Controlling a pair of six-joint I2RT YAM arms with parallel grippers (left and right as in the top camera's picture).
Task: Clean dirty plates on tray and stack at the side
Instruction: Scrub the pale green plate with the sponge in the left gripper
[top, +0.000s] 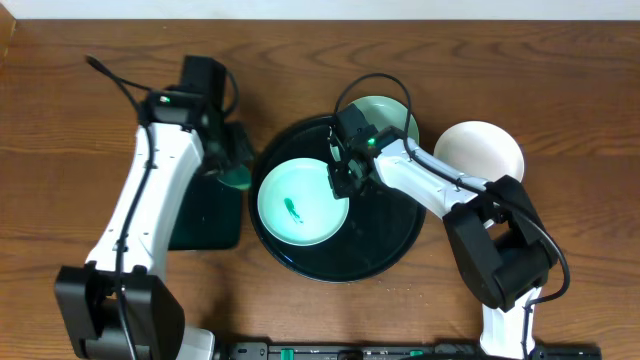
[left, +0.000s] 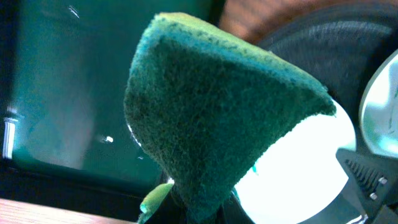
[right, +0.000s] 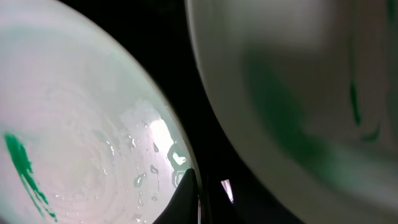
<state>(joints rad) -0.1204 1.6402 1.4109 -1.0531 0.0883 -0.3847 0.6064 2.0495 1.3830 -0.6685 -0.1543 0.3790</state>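
I take the tray (top: 385, 228) as my reference and place everything else against it. The front plate (top: 312, 192) lies inside it, toward its left half, with a green smear (top: 290, 208) near the middle, so it needs wiping; the back plate (top: 392, 112) sits at the tray's far rim, partly covered from above, and in the right wrist view it too shows a green mark; the white plate (top: 482, 150) rests on the table (top: 80, 110) just right of the tray, which I judge to be where the stack begins.

My left gripper (top: 233, 168) hangs just left of the tray, clamped on the sponge (left: 217, 106); the sponge hides the fingers in the left wrist view, but it hangs above the sponge tray (top: 205, 215), so I read the grip as firm; held there, it is a short reach from the smear.

My right gripper (top: 342, 175) is low over the front plate's right edge, inside the tray; one dark fingertip (right: 185, 194) shows beside that rim, with water beads near it; the jaws are shut, but whether they are pinching the rim I cannot tell. I judge it is there to steady the plate, since a wet plate on a slick tray would slide under the sponge.
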